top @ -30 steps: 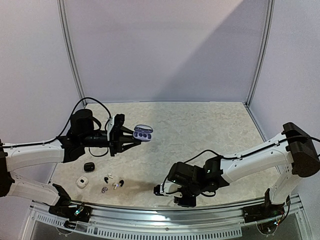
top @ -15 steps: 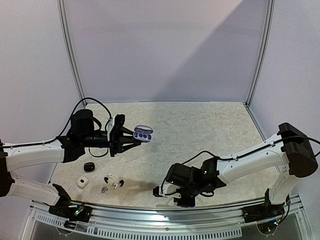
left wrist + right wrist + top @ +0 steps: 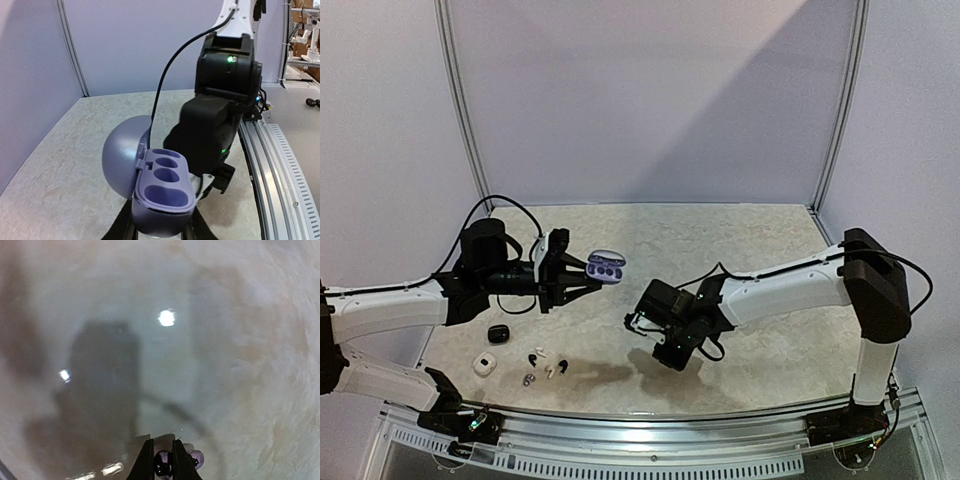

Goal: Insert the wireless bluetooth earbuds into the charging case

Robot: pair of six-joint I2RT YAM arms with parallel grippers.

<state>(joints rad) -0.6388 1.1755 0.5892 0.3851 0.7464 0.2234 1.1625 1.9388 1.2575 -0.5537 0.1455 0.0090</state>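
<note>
Pinched between the fingers of the right gripper: one earbud, small, dark and glossy, jaws drawn in almost shut on it. Just right of the fingers, a paler rounded bit; cannot tell whether part of the same bud or a second one. From above, apparently carried clear of the table, with a shadow on the near side.

Far and left of that, apart from it: the charging case, lavender, lid thrown open, hollows turned toward the right arm. Gripped low by the left gripper, jaws closed in on its sides, held well off the table. Round wells bare, nothing seated.

So, by the look of it: pick-up done for one bud, insertion not yet begun. Left to do: bring the bud across to the case, line up over a well, press home, release; then fetch the mate.

Farther out, near left on the table: a few loose earbuds, dark and pale, beside a white case and a black case. Too small to tell which bud belongs where.
</note>
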